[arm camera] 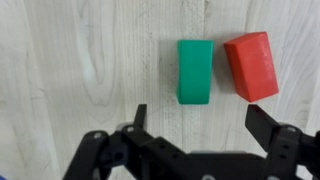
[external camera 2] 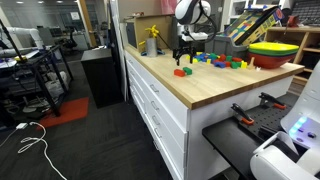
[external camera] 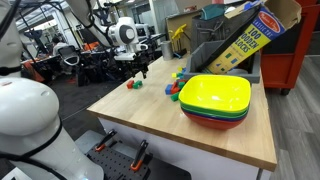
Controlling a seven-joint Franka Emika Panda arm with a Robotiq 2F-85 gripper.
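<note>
**A:** Green wooden block, rectangular: one. Where does it lie from the pincer?

**B:** Just ahead of the black Robotiq gripper, centred between its two fingers and touching neither. The jaws stand wide and hold nothing. The block's long axis points straight away from the gripper, across the line between the fingertips.

**A:** And to its right?

**B:** Red wooden block, slightly tilted: one. It lies just beside the green one with a narrow gap between them. Both lie flat on the pale wooden tabletop.
</note>
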